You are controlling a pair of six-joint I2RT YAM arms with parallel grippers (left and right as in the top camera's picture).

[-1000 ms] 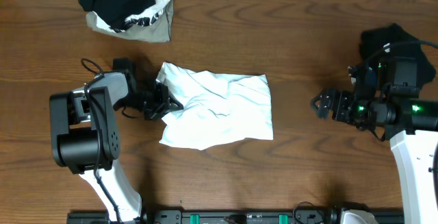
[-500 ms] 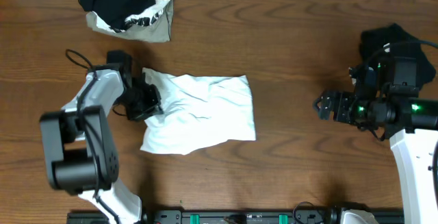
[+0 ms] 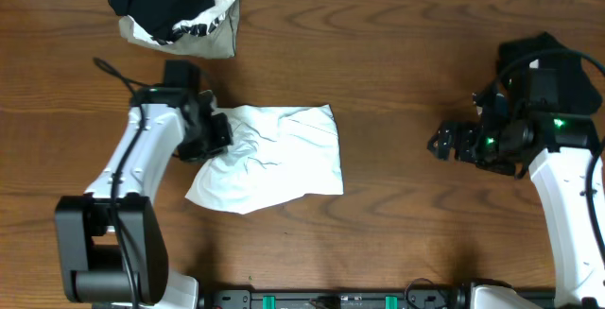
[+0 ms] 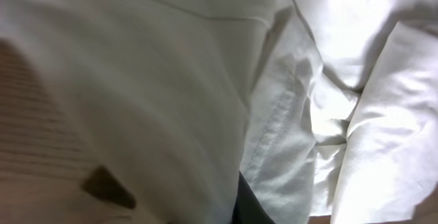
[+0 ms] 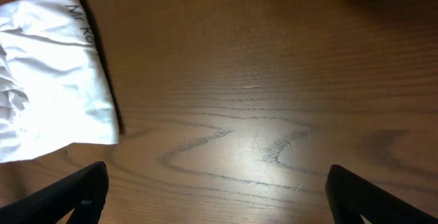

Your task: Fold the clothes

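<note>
**One white T-shirt (image 3: 279,163) pinched at its left edge**

At the far left of the wooden table (image 3: 397,54), near its back edge, lies a heap of other clothes (image 3: 175,11): black, white with black print, and olive-grey. It sits apart from both arms. Just in front of it, the left gripper (image 3: 216,131) has its jaws closed on the left edge of the T-shirt. White folds and a stitched hem fill the left wrist view. The crumpled, loosely rectangular shirt spreads rightward from that grip and lies flat on the wood left of the table's centre. Bare wood lies between the shirt's right edge and the right arm. Well apart on the right, the right gripper (image 3: 440,145) has its jaws spread wide and holds nothing. It points toward the shirt. In its wrist view the shirt's right edge, with faint dark lettering, sits in the upper-left corner, well beyond the fingertips.
</note>
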